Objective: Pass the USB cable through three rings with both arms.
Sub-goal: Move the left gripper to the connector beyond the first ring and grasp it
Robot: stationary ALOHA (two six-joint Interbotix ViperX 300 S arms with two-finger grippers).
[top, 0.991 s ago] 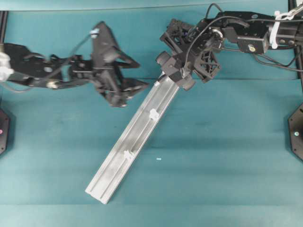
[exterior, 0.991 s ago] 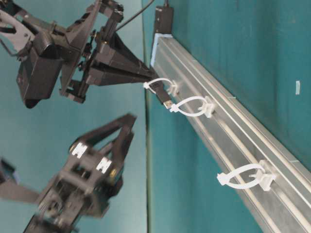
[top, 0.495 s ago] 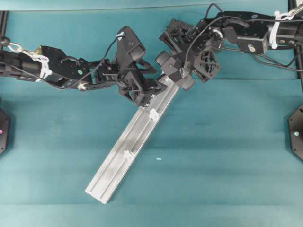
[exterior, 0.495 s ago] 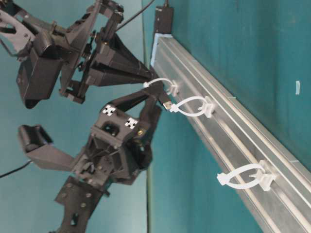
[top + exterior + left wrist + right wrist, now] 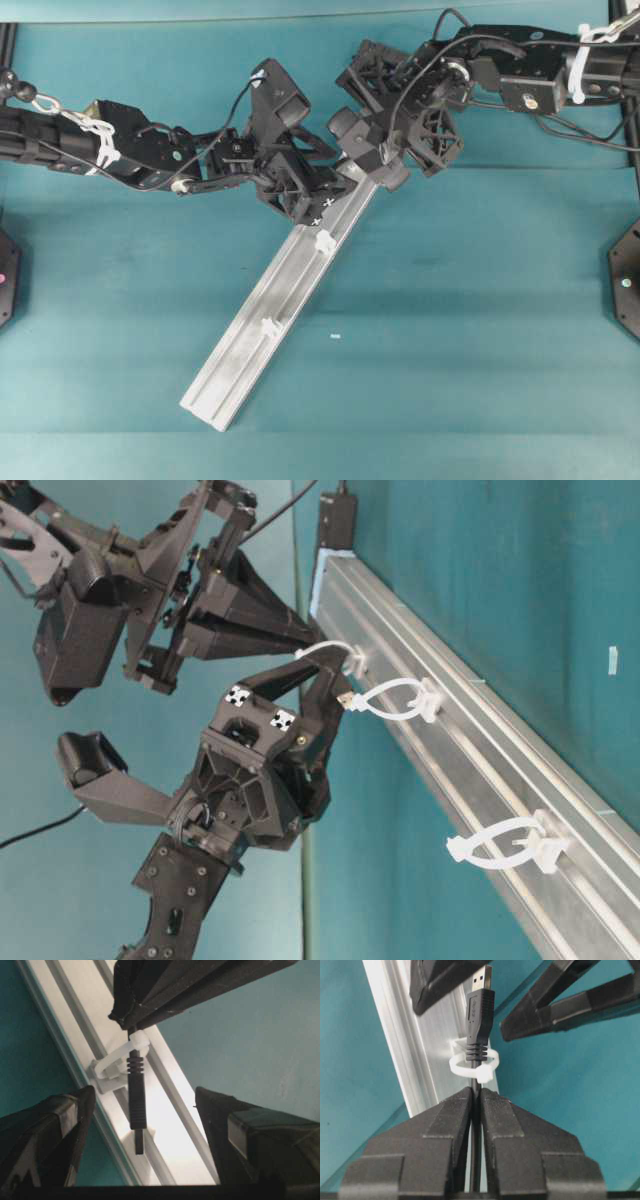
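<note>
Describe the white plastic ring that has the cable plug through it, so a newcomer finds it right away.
Start at the long silver aluminium rail lying diagonally on the teal table. Three small white rings are clipped along it; take the top one, between the two grippers. It alone has the black USB cable threaded through it.

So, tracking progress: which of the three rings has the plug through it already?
The ring at the rail's claw end; the USB plug pokes out of it. The middle ring and the far ring are empty.
</note>
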